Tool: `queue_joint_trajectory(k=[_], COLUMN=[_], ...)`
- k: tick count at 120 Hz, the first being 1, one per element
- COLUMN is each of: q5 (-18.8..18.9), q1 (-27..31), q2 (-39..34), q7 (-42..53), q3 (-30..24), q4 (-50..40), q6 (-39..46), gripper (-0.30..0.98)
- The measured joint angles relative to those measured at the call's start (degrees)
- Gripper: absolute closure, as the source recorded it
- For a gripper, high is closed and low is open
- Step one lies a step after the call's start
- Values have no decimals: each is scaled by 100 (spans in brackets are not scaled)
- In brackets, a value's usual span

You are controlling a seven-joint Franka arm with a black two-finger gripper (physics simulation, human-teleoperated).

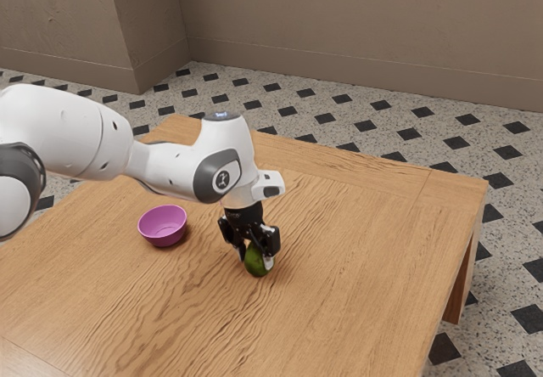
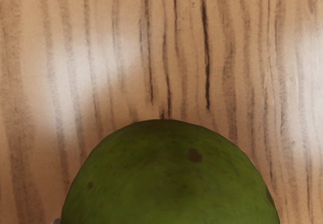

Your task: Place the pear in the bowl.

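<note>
pear: green, brown specks; right under claw, outside bowl; on surface or just above it, can't tell
claw [image 1: 255, 255]: black, pointing down at pear [image 1: 255, 262]; how far open, can't tell; grip on pear, can't tell
bowl [image 1: 161, 227]: purple, upright on surface [image 1: 356, 258], toward exterior view's left from pear, apart from it
surface: wood, dark grain

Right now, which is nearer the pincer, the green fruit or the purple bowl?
The green pear: it's right at the pincer, while the purple bowl stands apart.
</note>
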Motion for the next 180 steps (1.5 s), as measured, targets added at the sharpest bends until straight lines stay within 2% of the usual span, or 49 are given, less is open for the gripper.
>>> queue_joint_trajectory(k=[41,60,79,103,131,153,159,180], q5=[91,183,244,275,191,-1,-51,-185], q1=[51,56,82,99,103,102,103,104], q2=[-417,-950,-1048,-929,-678,-622,-624,-655], q7=[-83,-135,-123,-72,-17,165,227,462], q3=[152,933,1843,2219,2233,2235,2235,2221], q4=[0,2,1,-12,-6,57,61,61], q6=[-102,-433,-711,-851,-877,-888,-898,-944], gripper=[44,54,61,65,64,44,44,19])
